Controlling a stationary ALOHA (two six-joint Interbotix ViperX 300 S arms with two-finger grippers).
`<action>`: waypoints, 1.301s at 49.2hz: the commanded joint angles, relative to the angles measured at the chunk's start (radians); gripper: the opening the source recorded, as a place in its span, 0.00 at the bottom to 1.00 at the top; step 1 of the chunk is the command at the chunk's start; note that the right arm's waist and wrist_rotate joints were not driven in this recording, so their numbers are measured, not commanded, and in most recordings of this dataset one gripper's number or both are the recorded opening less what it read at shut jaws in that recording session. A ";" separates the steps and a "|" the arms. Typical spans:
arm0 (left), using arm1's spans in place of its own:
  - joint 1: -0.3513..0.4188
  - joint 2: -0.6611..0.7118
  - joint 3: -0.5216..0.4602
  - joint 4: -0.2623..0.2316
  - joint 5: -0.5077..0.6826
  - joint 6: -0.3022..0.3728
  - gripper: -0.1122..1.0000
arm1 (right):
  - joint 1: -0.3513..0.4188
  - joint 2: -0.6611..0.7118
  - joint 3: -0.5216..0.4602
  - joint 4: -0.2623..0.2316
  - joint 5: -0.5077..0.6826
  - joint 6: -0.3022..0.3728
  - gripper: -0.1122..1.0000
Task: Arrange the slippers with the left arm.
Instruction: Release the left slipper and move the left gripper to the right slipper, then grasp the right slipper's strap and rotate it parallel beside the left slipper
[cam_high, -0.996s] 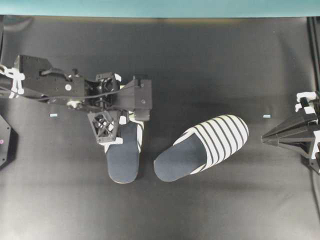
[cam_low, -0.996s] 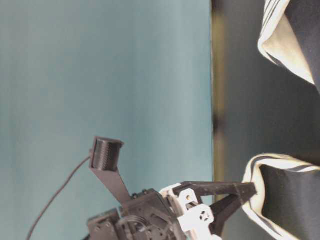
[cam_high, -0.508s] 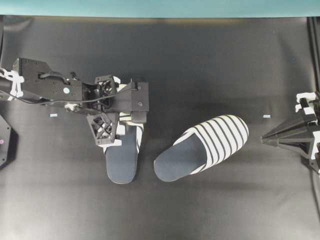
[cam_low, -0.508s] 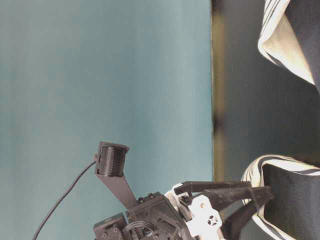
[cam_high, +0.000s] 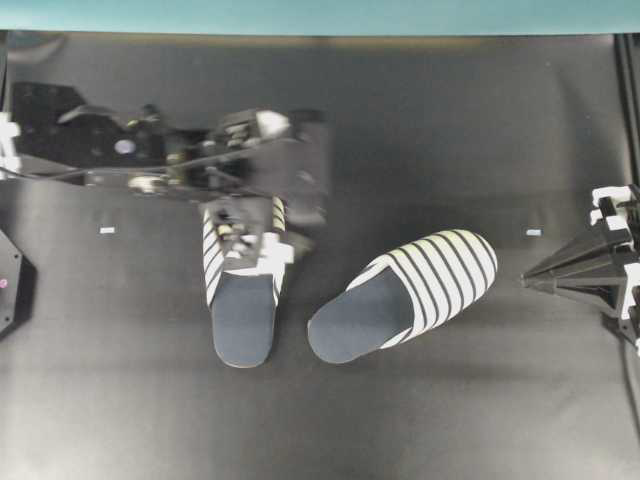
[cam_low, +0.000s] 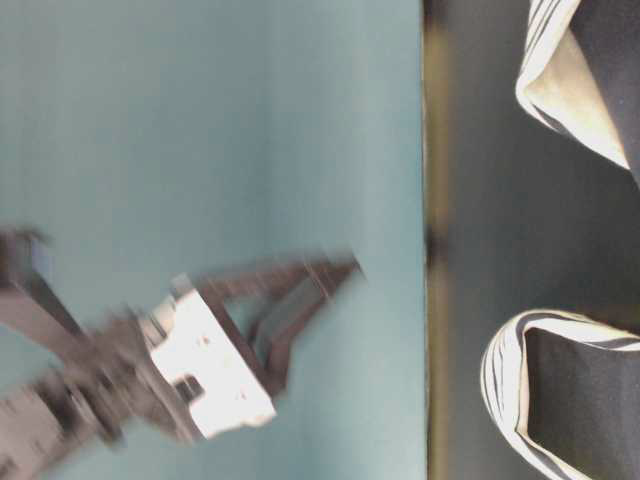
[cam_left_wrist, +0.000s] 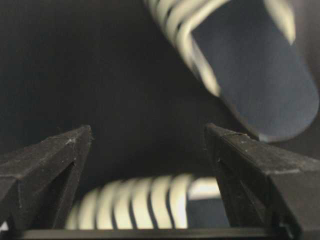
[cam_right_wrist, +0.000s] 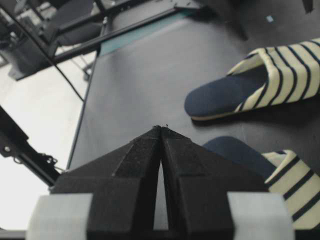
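Two striped slippers lie on the black mat. The left slipper (cam_high: 243, 300) points straight up the overhead view. The right slipper (cam_high: 410, 295) lies tilted, toe toward the upper right. My left gripper (cam_high: 250, 238) is blurred with motion and hangs in the air over the left slipper's toe cover. In the left wrist view it (cam_left_wrist: 147, 130) is open and empty, with that toe cover (cam_left_wrist: 150, 200) below and the other slipper (cam_left_wrist: 250, 75) beyond. The table-level view shows it (cam_low: 300, 290) raised well off the mat. My right gripper (cam_high: 527, 278) is shut and empty at the right edge.
The black mat (cam_high: 450, 130) covers the table, with a teal wall at the far edge. Two small pale tape marks (cam_high: 533, 232) lie on the mat. In the right wrist view both slippers (cam_right_wrist: 260, 80) lie ahead of the shut gripper (cam_right_wrist: 161, 131).
My left gripper has risen quickly from the left slipper's toe cover and is now blurred above it. The slipper's striped cover is uncovered. The right arm has not moved.
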 joint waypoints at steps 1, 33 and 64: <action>-0.029 0.058 -0.069 -0.002 -0.014 0.130 0.90 | 0.000 0.005 -0.006 0.002 -0.006 0.000 0.10; -0.048 0.459 -0.337 -0.008 -0.095 0.680 0.90 | 0.000 -0.023 -0.003 0.000 -0.005 0.000 0.10; -0.038 0.456 -0.408 -0.008 -0.072 0.374 0.11 | 0.000 -0.029 -0.002 0.002 -0.005 0.000 0.10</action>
